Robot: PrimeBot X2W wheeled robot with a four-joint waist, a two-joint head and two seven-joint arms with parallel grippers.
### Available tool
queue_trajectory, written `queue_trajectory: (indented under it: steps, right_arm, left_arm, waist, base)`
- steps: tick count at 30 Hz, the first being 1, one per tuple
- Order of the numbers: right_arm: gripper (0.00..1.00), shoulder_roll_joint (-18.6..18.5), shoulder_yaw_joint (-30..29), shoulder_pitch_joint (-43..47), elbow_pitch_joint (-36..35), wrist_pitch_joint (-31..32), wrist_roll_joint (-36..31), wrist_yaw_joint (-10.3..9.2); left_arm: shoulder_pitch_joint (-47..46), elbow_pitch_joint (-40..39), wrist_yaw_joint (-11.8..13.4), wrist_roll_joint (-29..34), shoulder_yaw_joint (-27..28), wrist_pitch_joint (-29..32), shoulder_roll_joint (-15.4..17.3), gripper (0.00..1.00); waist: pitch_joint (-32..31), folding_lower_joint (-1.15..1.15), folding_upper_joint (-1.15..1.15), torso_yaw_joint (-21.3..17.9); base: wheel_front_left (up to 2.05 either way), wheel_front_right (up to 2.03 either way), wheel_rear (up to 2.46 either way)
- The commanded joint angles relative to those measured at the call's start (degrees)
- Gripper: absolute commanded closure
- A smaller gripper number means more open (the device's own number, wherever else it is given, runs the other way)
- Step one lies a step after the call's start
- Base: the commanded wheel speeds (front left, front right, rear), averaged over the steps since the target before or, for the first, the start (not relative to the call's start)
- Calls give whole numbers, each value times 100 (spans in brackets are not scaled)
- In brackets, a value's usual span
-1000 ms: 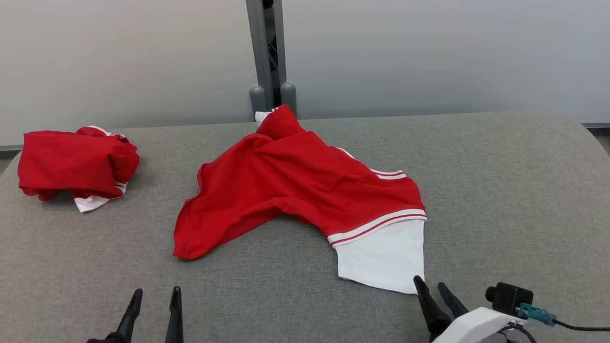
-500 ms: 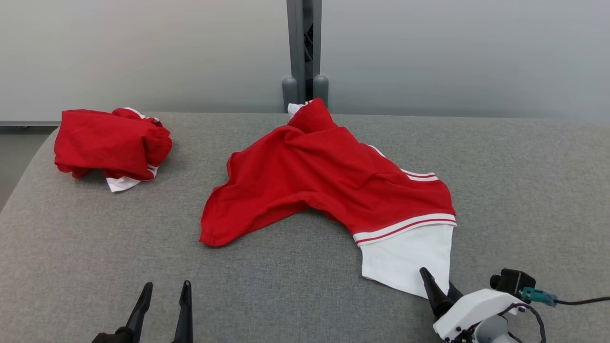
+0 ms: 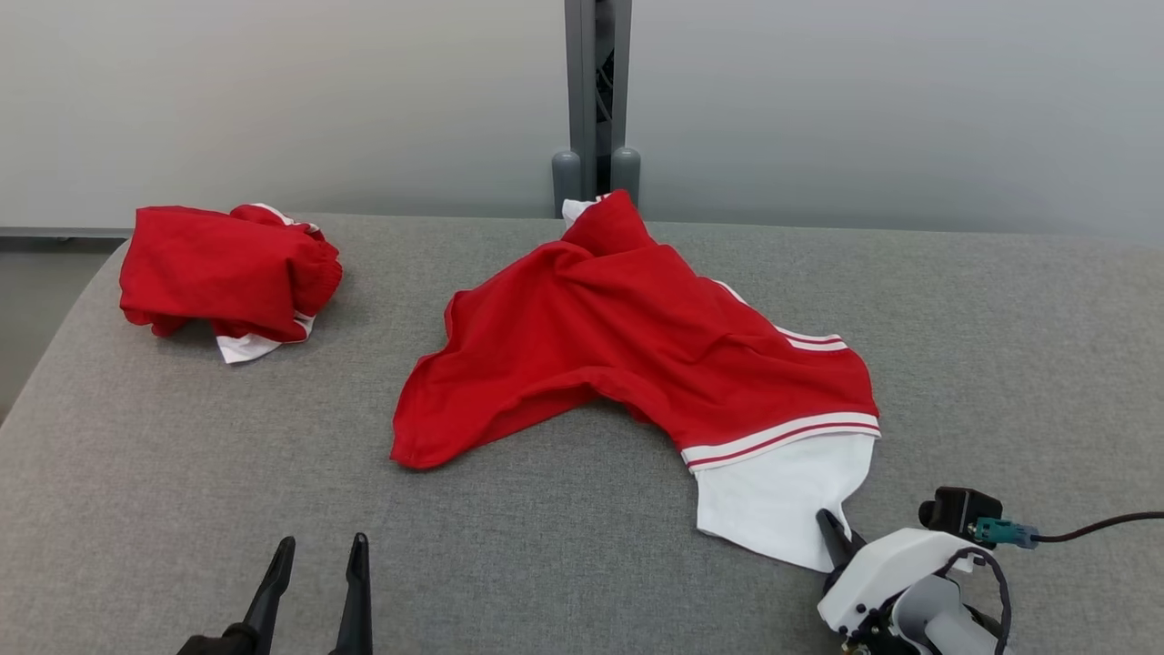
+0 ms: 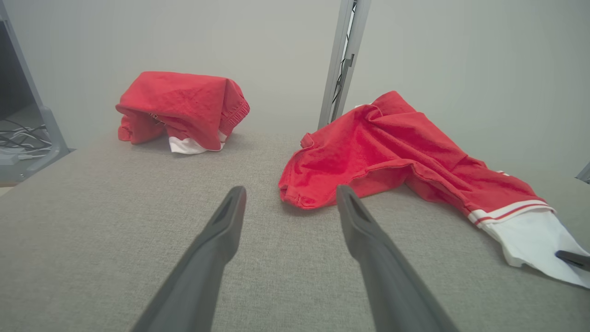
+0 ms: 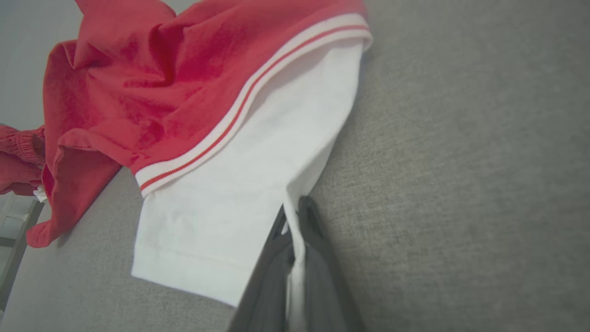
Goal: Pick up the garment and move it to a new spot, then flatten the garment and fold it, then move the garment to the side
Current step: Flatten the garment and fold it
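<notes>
The garment (image 3: 627, 346), red with a striped band and a white sleeve, lies crumpled in the middle of the grey table (image 3: 1000, 346). My right gripper (image 3: 837, 537) is shut on the near right corner of that white sleeve. In the right wrist view the white edge of the garment (image 5: 184, 92) is pinched between the closed fingers of my right gripper (image 5: 295, 216). My left gripper (image 3: 318, 555) stands open near the front left, holding nothing. In the left wrist view the left gripper (image 4: 290, 193) points at the garment (image 4: 405, 143), a short way from its red corner.
A second red and white garment (image 3: 227, 282) lies bunched up at the table's far left, near the left edge. A grey post (image 3: 596, 100) stands behind the table at the middle. The wall runs along the back.
My right gripper moved forward onto the white sleeve's corner and shut on it. The camera shifted, so the whole picture slid right. The left gripper stayed open.
</notes>
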Motion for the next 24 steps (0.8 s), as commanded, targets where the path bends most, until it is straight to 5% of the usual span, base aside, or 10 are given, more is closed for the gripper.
queue_trajectory:
  steps: [1,24]
  right_arm:
    - [100,8,81,-46,-54,-60,70,1]
    - [100,-83,-428,-234,-523,-399,-573,1]
  left_arm:
    - [-11,-36,-32,11,36,-6,2,0]
    - [-408,300,-394,-419,135,95,-107,0]
  waist:
    - [10,0,0,-53]
    - [135,0,0,-749]
  base:
    - [0,0,0]
    - [0,0,0]
